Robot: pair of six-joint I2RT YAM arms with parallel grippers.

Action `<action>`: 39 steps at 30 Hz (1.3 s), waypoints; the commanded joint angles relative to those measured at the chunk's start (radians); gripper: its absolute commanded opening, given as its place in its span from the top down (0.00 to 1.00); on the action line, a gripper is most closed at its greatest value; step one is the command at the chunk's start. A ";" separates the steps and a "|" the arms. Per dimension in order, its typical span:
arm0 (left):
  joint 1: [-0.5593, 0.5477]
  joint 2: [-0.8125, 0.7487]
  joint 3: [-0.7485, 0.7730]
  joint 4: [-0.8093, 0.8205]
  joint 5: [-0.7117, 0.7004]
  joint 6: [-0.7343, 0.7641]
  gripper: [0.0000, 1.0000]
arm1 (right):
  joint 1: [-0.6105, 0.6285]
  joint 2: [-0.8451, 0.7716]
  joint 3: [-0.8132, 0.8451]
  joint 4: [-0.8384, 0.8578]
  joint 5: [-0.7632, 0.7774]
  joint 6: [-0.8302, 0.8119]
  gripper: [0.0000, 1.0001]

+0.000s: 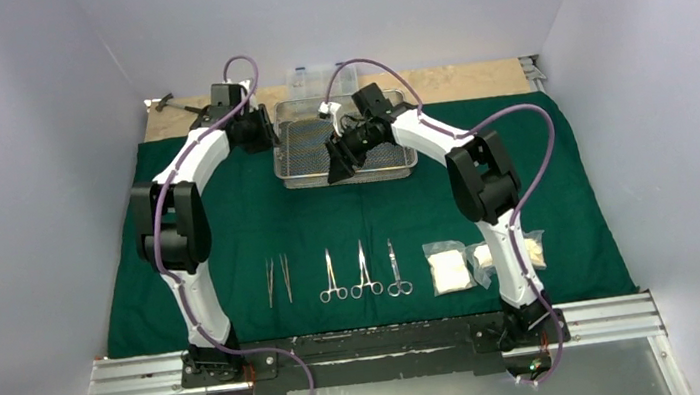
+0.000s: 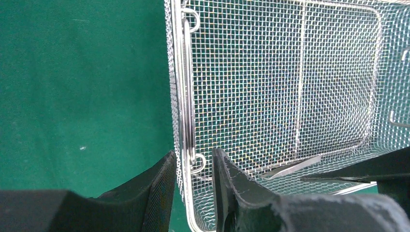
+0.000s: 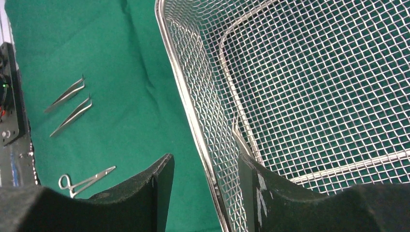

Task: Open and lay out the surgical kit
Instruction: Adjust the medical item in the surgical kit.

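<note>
Left wrist view: the left end effector (image 2: 194,155) has its fingers a little apart, straddling the left short wall of the rectangular steel wire-mesh tray (image 2: 290,72). One finger sits outside above the dark green cloth wrap (image 2: 82,87), the other inside the tray. The wall and its wire drop handle (image 2: 187,87) run between the fingers. A thin gap shows at the inner finger, so it is not clamped.

Right wrist view: the right end effector (image 3: 204,159) is wider apart, astride the tray's near long wall. The left finger is outside over the cloth, the right finger inside, near the mesh floor. The wall stands clear of the outer finger; I cannot tell whether the inner one touches.

Top external view: the tray sits at the far centre of the cloth, which is spread flat over the wooden worktop (image 1: 472,77). The wrist views show a steel tweezers-like instrument in the tray.

In a near row, left to right:
- two steel tweezers (image 1: 279,280)
- three small steel scissors-like instruments (image 1: 365,272)
- clear packets of white gauze (image 1: 450,269), two partly behind the right arm

A clear plastic compartment box (image 1: 311,74) sits just beyond the tray. A small hammer (image 1: 171,104) lies at the far left, off the cloth.
</note>
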 commanded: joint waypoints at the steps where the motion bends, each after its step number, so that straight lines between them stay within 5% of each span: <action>1: 0.009 -0.006 0.013 0.037 0.058 -0.027 0.68 | 0.005 0.025 0.075 -0.146 -0.021 -0.120 0.45; 17: 0.008 -0.001 0.002 0.059 0.044 -0.045 0.72 | 0.030 0.091 0.094 -0.155 0.054 -0.151 0.49; 22: 0.009 -0.003 0.001 0.058 0.049 -0.044 0.72 | 0.032 0.065 0.056 -0.086 0.179 -0.135 0.48; 30: 0.010 -0.012 0.007 0.054 0.043 -0.045 0.72 | 0.033 -0.076 -0.008 0.065 0.271 -0.014 0.35; 39: 0.015 -0.019 0.007 0.046 0.031 -0.040 0.72 | 0.032 -0.048 0.091 -0.001 0.286 0.050 0.13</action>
